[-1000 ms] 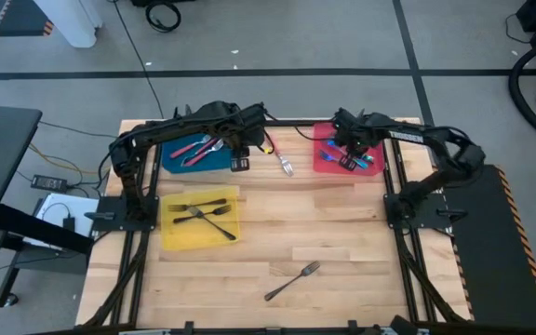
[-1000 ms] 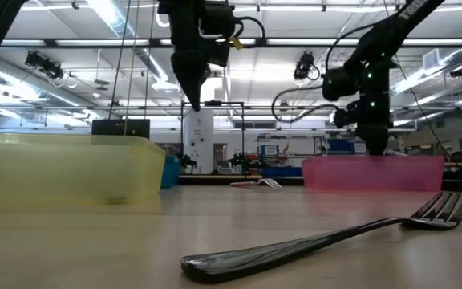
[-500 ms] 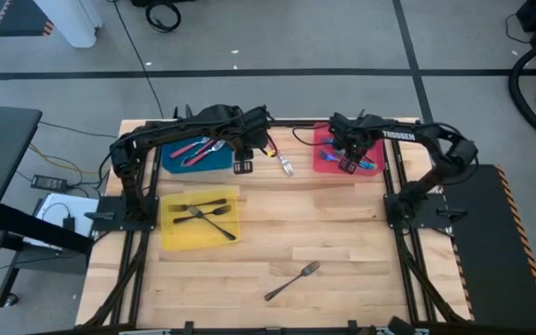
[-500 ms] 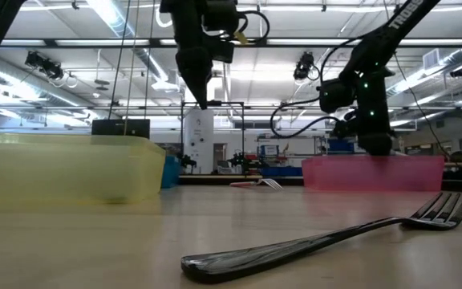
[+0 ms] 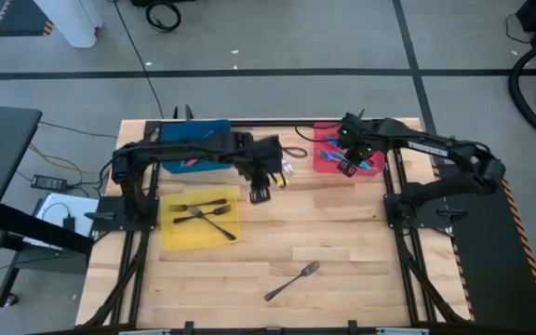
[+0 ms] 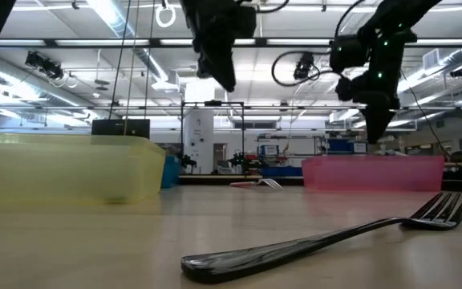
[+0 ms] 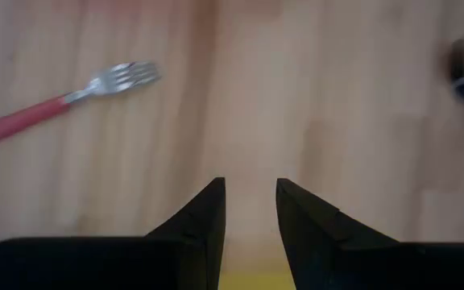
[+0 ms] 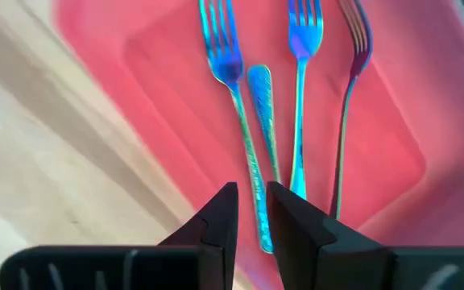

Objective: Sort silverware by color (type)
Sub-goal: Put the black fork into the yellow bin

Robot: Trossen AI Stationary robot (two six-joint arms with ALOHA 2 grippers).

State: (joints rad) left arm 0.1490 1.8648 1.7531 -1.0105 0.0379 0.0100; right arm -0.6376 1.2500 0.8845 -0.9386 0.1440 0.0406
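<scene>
Several blue forks [image 8: 236,89] lie flat side by side in the red tray [image 8: 135,97]. My right gripper [image 8: 252,193] hangs over them, open with a narrow gap and nothing in it; from above it shows over the red tray [image 5: 324,140]. My left gripper [image 7: 250,189] is open and empty over bare wood, between the yellow tray [image 5: 170,233] and a red-handled fork [image 7: 63,101] that lies flat on the table. Dark forks [image 5: 203,214] lie in the yellow tray. One more dark fork [image 5: 293,281] lies alone near the front edge. The left arm partly hides the blue tray [image 5: 198,130].
A black cable loop [image 5: 293,152] on my left arm shows beside the red-handled fork [image 5: 287,169] from above. The lone dark fork [image 6: 319,241] is close in the low view, with the yellow tray [image 6: 62,168] and red tray [image 6: 375,172] behind it. Bare wood fills the table's middle.
My left gripper has swung from over the blue tray toward the table's right and near side and now hangs over bare wood beside the red-handled fork. My right gripper has risen from low in the red tray and hangs higher above the blue forks.
</scene>
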